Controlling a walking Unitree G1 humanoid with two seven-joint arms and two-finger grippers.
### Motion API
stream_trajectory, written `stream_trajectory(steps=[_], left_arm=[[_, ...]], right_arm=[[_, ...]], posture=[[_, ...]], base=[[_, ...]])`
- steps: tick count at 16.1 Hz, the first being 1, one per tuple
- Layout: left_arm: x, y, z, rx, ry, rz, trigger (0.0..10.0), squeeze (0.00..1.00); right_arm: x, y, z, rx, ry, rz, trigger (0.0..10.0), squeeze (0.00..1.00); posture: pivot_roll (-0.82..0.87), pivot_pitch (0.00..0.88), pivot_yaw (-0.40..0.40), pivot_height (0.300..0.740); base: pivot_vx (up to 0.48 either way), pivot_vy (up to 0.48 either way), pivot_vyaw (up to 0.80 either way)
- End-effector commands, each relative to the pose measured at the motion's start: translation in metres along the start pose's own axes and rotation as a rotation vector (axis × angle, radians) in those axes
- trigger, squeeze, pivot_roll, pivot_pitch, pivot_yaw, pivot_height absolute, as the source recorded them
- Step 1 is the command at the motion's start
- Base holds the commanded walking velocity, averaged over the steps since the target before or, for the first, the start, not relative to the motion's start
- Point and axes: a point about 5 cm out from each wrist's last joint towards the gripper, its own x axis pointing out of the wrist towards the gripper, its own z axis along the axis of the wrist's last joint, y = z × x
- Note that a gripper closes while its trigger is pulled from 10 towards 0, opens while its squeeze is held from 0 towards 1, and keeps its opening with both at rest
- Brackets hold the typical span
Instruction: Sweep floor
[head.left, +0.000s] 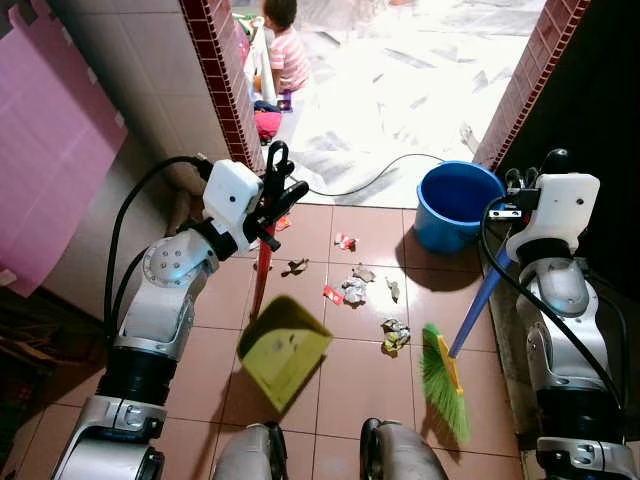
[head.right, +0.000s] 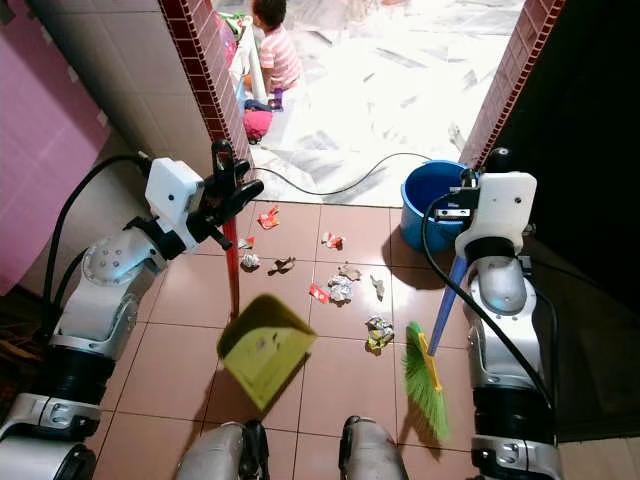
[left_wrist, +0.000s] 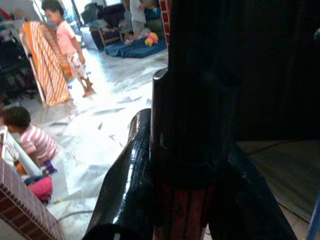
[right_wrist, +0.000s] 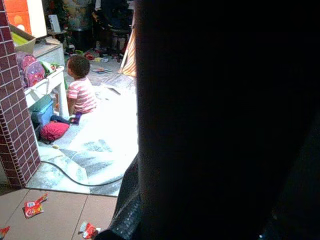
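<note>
Progress: barely begun | your left gripper (head.left: 275, 190) clamps the dustpan (head.left: 283, 350) handle | your right gripper (head.left: 520, 180) grips the broom (head.left: 445, 375) handle | litter (head.left: 352, 290) lies unswept between pan and bristles; you still must gather it all.

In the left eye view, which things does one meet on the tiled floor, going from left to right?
Left claw on the red dustpan handle → yellow dustpan → scattered wrappers → green broom → blue bucket → right claw on the blue broom handle.
</note>
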Motion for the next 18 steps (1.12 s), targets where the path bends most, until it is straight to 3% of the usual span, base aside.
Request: stream_trajectory(steps=[1,3,5,6,8,11,12,15,18], left_arm=[[0.0,0.003,-0.001,0.018,-0.016,0.071,10.0,0.0],[-0.001,0.005,-0.01,-0.003,-0.003,0.171,10.0,0.0],[-0.006,0.011,-0.026,-0.046,0.024,0.429,10.0,0.0],[-0.012,0.016,-0.044,-0.139,0.069,0.627,10.0,0.0],[-0.022,0.018,-0.063,-0.164,0.137,0.815,10.0,0.0],[-0.015,0.005,-0.078,-0.239,0.194,0.825,10.0,0.0],[-0.012,0.003,-0.081,-0.254,0.2,0.851,10.0,0.0],[-0.009,0.001,-0.087,-0.288,0.225,0.873,10.0,0.0],[-0.008,0.0,-0.089,-0.289,0.225,0.882,10.0,0.0]], right_arm=[[-0.001,0.002,0.001,-0.012,-0.016,0.004,10.0,0.0],[-0.001,0.002,0.0,-0.014,-0.015,0.0,10.0,0.0],[0.0,0.006,0.0,-0.011,-0.015,0.002,10.0,0.0],[0.002,0.01,0.0,-0.003,-0.021,0.009,10.0,0.0],[0.006,0.016,0.003,0.018,-0.039,0.035,10.0,0.0],[0.008,0.021,0.006,0.034,-0.055,0.076,10.0,0.0],[0.009,0.024,0.008,0.081,-0.06,0.12,10.0,0.0],[0.003,0.041,0.013,0.25,-0.012,0.37,10.0,0.0],[0.0,0.041,0.02,0.304,0.008,0.522,10.0,0.0]], posture=[[-0.18,0.137,0.065,0.74],[-0.18,0.137,0.065,0.74],[-0.18,0.14,0.067,0.74],[-0.19,0.141,0.067,0.74],[-0.2,0.143,0.068,0.74],[-0.21,0.144,0.065,0.74],[-0.22,0.144,0.063,0.74],[-0.22,0.145,0.06,0.74],[-0.23,0.143,0.061,0.74]], base=[[0.0,0.0,0.0],[0.0,0.0,0.0],[0.0,0.0,0.0],[0.0,0.0,0.0],[0.0,0.0,0.0],[0.0,0.0,0.0],[0.0,0.0,0.0],[0.0,0.0,0.0],[0.0,0.0,0.0]])
